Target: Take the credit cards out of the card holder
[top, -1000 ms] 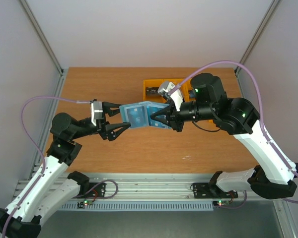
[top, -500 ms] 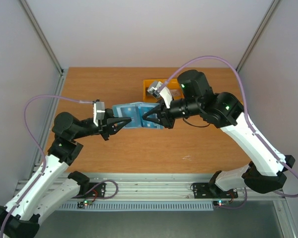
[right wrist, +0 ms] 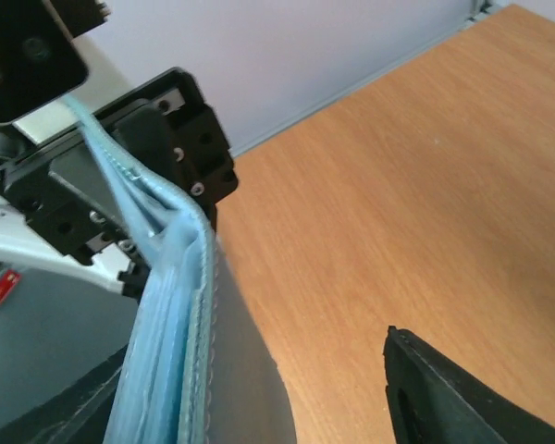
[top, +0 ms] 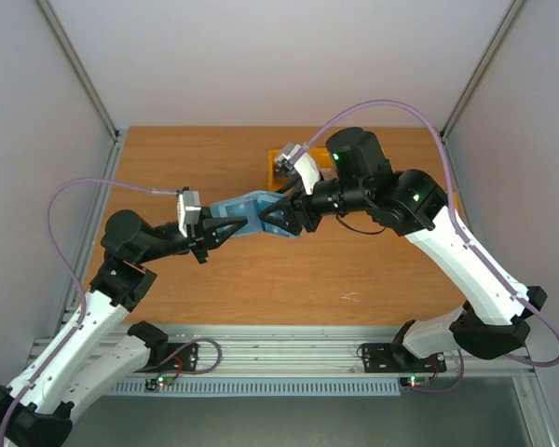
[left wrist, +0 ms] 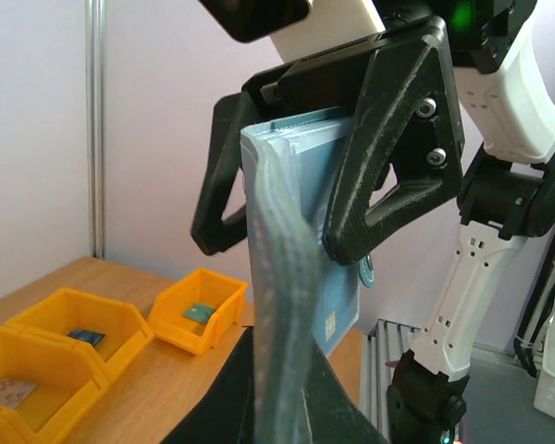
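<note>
The teal-blue card holder (top: pixel 247 207) hangs in the air between the two arms, bent upward in the middle. My left gripper (top: pixel 231 227) is shut on its left end; in the left wrist view the holder (left wrist: pixel 279 268) rises edge-on from between my fingers. A blue credit card (left wrist: pixel 344 301) with a gold chip shows on its right face. My right gripper (top: pixel 267 220) stands open around the holder's right end. In the right wrist view the holder (right wrist: pixel 162 305) lies against one finger (right wrist: pixel 231 388), and the other finger (right wrist: pixel 444 398) stands well apart. A pale grey card shows in the nearest yellow bin in the left wrist view.
Yellow bins (top: pixel 281 164) stand at the back of the wooden table (top: pixel 373 270), just behind the right wrist. The left wrist view shows three of them (left wrist: pixel 196 310) (left wrist: pixel 74 335) (left wrist: pixel 9 393), with small items inside. Grey walls enclose the table.
My left gripper has shut on the holder's left end. The right gripper has opened and slid left with its arm. The holder has gone from nearly flat to bent up.
</note>
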Controlling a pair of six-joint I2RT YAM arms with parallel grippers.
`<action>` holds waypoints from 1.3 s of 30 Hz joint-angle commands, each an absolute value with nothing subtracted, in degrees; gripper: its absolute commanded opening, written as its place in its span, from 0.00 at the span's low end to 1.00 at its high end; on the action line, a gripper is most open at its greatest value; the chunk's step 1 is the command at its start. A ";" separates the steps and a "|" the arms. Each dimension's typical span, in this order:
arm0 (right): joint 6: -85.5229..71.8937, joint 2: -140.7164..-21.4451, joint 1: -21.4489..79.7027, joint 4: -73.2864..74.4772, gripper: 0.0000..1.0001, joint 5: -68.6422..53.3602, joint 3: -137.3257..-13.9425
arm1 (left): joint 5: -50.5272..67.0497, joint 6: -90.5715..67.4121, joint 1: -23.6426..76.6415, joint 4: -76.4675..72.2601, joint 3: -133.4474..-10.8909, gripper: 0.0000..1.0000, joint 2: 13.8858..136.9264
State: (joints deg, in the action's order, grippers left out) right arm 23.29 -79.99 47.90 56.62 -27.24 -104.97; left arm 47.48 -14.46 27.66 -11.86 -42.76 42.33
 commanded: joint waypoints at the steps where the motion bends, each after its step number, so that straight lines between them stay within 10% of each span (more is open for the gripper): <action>1: 22.73 -80.56 48.27 56.26 0.67 -21.70 -106.87 | 46.00 -10.97 28.12 -11.93 -43.04 0.00 41.62; 10: 22.27 -83.42 49.22 46.16 0.77 -35.10 -105.07 | 47.80 -12.01 28.67 -12.36 -42.91 0.00 41.88; 22: 25.73 -82.08 48.84 47.63 0.03 -34.78 -103.00 | 49.44 -14.41 28.65 -13.72 -43.02 0.00 41.58; 29: 26.67 -77.89 44.87 47.28 0.01 -38.70 -99.54 | 51.20 -16.68 27.60 -13.04 -43.87 0.33 40.18; 39: 28.38 -76.04 44.21 51.28 0.01 -40.63 -99.72 | 45.80 -16.46 25.22 -12.96 -43.40 0.33 39.63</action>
